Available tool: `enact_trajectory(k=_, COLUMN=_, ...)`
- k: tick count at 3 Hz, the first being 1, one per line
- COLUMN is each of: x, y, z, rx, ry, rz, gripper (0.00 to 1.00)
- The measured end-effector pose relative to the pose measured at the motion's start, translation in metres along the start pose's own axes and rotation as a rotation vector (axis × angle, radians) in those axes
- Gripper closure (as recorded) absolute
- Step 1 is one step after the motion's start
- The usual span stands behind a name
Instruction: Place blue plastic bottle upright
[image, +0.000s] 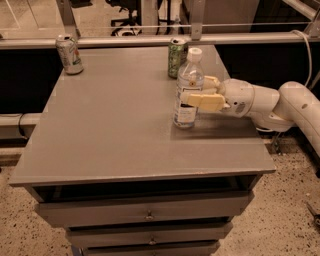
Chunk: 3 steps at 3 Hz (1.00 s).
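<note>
Tabletop (110, 135); upright bottle (185, 112) between jaws

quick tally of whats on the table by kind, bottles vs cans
Bottles: 1, the blue plastic bottle, upright, right of centre, with the gripper opening around its middle.
Cans: 2, the green can behind the bottle and the silver can at the far left corner.
Total: 3

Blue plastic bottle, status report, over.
Gripper opening around blue plastic bottle mid-body. Bottle upright, base on table. Green can close behind; other can far corner.
</note>
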<state>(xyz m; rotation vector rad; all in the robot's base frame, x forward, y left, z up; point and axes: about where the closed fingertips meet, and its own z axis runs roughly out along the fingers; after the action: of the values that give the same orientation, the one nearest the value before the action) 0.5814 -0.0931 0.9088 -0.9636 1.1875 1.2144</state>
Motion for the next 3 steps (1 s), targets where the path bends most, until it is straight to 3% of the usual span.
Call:
enact_trajectory(k=1, x=-0.002, y=0.001, z=-0.003, rx=0.0, ry=0.013, rz=-0.016, gripper=0.01)
enact_trajectory(k=3, x=-0.011, y=0.006, z=-0.038, rx=0.018, ry=0.118, rz=-0.108, gripper=0.0)
